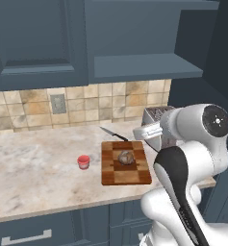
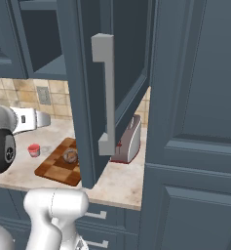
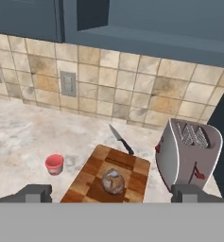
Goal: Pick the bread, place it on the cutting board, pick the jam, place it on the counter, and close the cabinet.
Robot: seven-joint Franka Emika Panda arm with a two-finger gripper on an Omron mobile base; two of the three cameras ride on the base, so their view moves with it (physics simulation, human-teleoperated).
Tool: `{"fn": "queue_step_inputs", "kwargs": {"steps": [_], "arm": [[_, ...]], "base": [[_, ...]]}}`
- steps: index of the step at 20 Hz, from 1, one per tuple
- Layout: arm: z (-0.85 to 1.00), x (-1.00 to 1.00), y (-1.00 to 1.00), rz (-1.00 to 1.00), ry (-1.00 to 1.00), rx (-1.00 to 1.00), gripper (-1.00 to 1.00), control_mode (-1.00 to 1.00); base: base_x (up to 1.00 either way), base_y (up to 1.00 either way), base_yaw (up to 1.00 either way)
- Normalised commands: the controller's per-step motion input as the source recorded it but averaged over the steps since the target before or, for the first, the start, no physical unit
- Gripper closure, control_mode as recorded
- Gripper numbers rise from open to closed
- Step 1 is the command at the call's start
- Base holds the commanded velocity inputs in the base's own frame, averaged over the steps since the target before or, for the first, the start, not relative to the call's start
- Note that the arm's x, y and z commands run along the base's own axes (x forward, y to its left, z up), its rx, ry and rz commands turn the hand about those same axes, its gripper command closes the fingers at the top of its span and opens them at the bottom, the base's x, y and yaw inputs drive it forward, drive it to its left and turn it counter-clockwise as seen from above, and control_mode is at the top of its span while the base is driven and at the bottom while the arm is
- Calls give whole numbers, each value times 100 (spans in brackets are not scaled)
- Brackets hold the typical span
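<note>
The bread, a small brown-grey lump, lies on the dark centre of the wooden cutting board. The red jam stands upright on the beige counter, a little left of the board. The cabinet door with its silver bar handle hangs open, swung out over the counter. My gripper is open, its fingers wide apart with nothing between them. It hovers above the near side of the board, looking down at the bread, and is apart from everything.
A black-handled knife lies behind the board. A silver toaster stands right of the board. A tiled backsplash with an outlet closes the back. A tall cabinet panel fills the right.
</note>
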Motion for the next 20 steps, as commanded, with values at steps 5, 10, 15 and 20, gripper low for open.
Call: {"fn": "queue_step_inputs", "kwargs": {"steps": [5,10,15,20], "arm": [[0,-26,-13,3,-4,0,-100,-100],[0,-28,-18,1,-11,0,-100,-100],[0,-26,-23,0,-16,0,-100,-100],[1,-21,-23,1,-14,0,-100,-100]], "base": [[0,0,0],[0,0,0],[0,0,0],[0,0,0]]}}
